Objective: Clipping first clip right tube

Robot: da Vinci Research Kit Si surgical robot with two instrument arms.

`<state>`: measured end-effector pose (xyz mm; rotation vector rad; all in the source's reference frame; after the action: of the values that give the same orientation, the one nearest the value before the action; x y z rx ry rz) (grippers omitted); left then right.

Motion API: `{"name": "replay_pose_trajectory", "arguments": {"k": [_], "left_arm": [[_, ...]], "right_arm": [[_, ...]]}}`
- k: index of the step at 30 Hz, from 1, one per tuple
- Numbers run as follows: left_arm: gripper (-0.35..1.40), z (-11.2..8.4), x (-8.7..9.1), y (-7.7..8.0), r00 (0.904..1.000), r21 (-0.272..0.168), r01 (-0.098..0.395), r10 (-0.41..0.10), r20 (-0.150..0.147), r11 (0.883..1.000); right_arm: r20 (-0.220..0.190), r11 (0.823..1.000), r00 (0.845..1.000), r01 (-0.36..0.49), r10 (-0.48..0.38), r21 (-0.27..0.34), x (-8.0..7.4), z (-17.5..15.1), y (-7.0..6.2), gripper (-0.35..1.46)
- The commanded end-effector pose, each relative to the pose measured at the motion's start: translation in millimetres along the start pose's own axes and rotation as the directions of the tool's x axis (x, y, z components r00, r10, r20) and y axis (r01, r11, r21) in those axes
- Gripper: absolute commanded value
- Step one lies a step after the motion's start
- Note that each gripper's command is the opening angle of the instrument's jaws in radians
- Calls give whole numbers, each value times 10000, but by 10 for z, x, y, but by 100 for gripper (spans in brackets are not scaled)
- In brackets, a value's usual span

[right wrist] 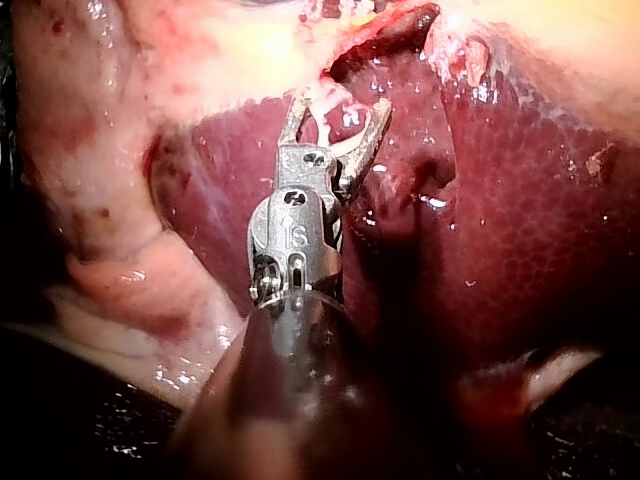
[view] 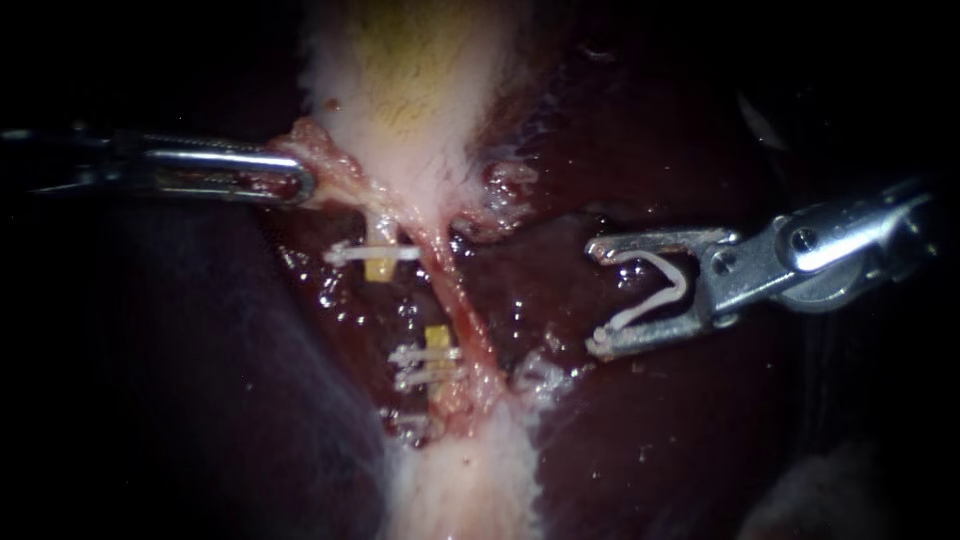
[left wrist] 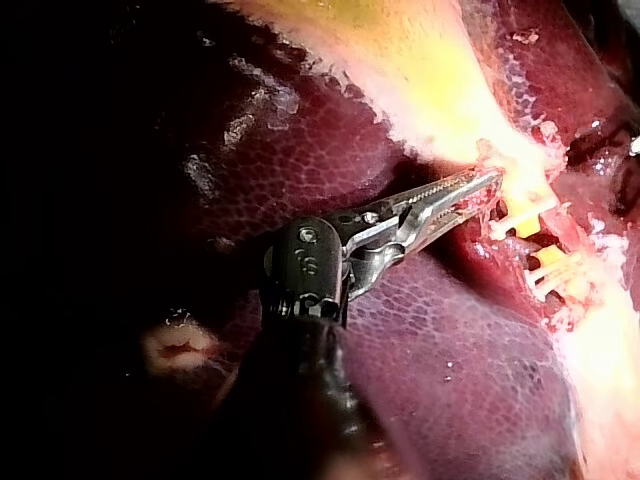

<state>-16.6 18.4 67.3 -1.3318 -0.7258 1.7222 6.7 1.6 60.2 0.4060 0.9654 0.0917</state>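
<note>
Approaching the bare right tube (view: 457,300) is your step: right tool (view: 597,295) carries an open clip (view: 672,272) in spread jaws, well apart from it; left tool (view: 297,185) grips tissue (view: 322,160). Next, straddle the tube squarely.

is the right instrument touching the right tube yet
Apart. The endoscope view shows the right instrument, jaws gripping a clip, with bare liver between its tips and the right tube.

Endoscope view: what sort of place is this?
Probably a surgical scene, seen close on tissue: dark liver, white clips on a tube, the left instrument gripping pale tissue, and the right instrument holding an open clip.
</note>
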Motion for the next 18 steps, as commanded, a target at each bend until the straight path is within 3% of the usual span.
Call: {"name": "replay_pose_trajectory", "arguments": {"k": [1,10,18], "left_arm": [[-35,1,-1,0,10000,-3,-7,7,-4,10000],[-35,5,-2,1,10000,26,-9,9,-18,10000],[-35,9,-2,4,10000,62,-4,4,-35,10000]], "right_arm": [[12,9999,9999,-145,144,58,0,3,0,50],[148,9941,9953,-968,962,485,-8,46,-3,50],[104,9841,9886,-1506,1503,946,-14,92,5,50]]}}
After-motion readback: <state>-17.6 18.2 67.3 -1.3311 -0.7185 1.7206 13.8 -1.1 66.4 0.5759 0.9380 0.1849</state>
